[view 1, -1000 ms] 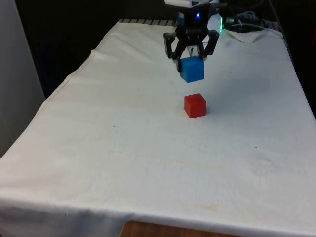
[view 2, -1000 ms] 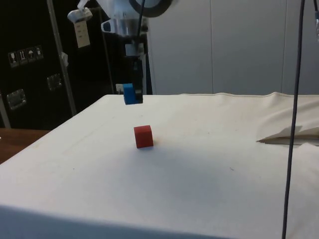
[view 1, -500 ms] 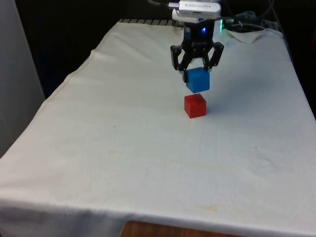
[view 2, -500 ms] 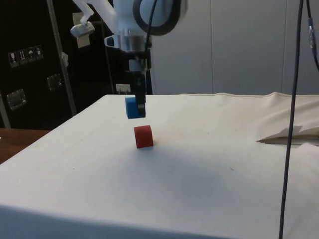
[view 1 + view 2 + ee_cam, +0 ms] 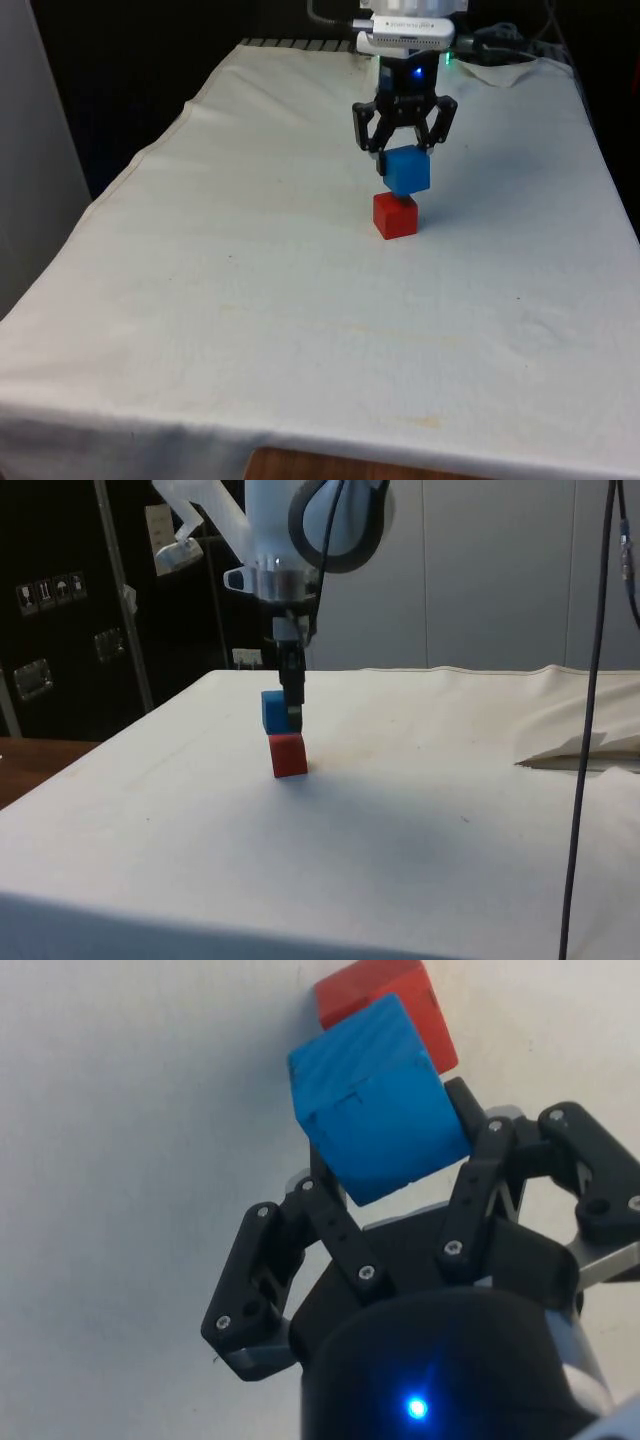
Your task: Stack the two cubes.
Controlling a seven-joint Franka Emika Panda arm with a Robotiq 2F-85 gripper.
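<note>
My gripper (image 5: 405,150) is shut on the blue cube (image 5: 405,170), holding it by two opposite sides. The red cube (image 5: 395,216) rests on the white cloth in the middle of the table. The blue cube (image 5: 274,712) hangs right over the red cube (image 5: 288,756), almost touching its top and shifted a little off centre. From the wrist, the blue cube (image 5: 375,1100) covers most of the red cube (image 5: 400,995), and my gripper (image 5: 385,1155) grips it from both sides.
The white cloth (image 5: 250,300) covers the whole table. A crumpled fold of cloth (image 5: 580,750) lies toward the side view's right. A dark cable (image 5: 585,730) hangs in front of the side camera.
My gripper has come down and a little to the front view's right with the blue cube, from well above the red cube to just over its top.
</note>
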